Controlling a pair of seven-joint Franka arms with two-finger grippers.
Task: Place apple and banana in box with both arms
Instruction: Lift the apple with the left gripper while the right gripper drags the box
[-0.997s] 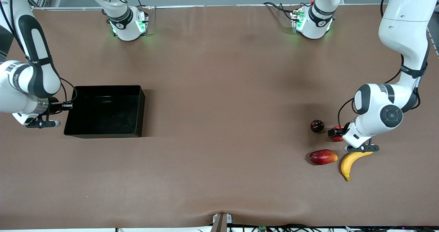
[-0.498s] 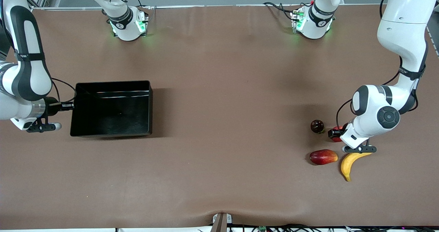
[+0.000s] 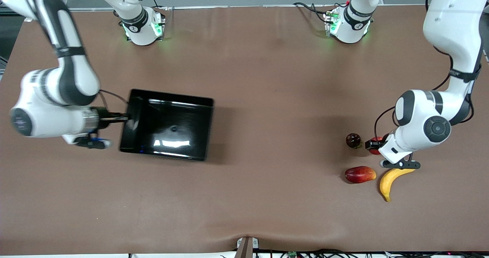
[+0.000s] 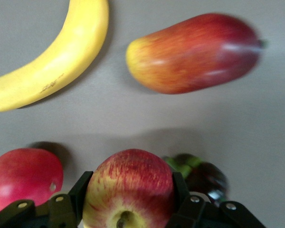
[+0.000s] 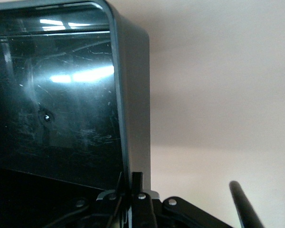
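Observation:
My left gripper (image 3: 373, 146) is down among the fruits at the left arm's end of the table. It is shut on the apple (image 4: 129, 189), red with yellow streaks, with a finger against each side. The yellow banana (image 3: 391, 177) (image 4: 54, 59) lies on the table nearer the front camera than the apple. My right gripper (image 3: 128, 117) (image 5: 133, 190) is shut on the short end wall of the glossy black box (image 3: 172, 97) (image 5: 135, 95). The box is empty, turned askew and held a little above the table, toward the right arm's end.
An elongated red-orange fruit (image 3: 360, 174) (image 4: 194, 52) lies beside the banana. A dark round fruit (image 3: 353, 140) (image 4: 205, 176) and a plain pinkish-red fruit (image 4: 23, 178) sit close on either side of the apple. The arms' bases (image 3: 143, 27) stand along the table's back edge.
My left gripper has closed on the apple. The right arm has carried the box toward the middle of the table, raising and turning it.

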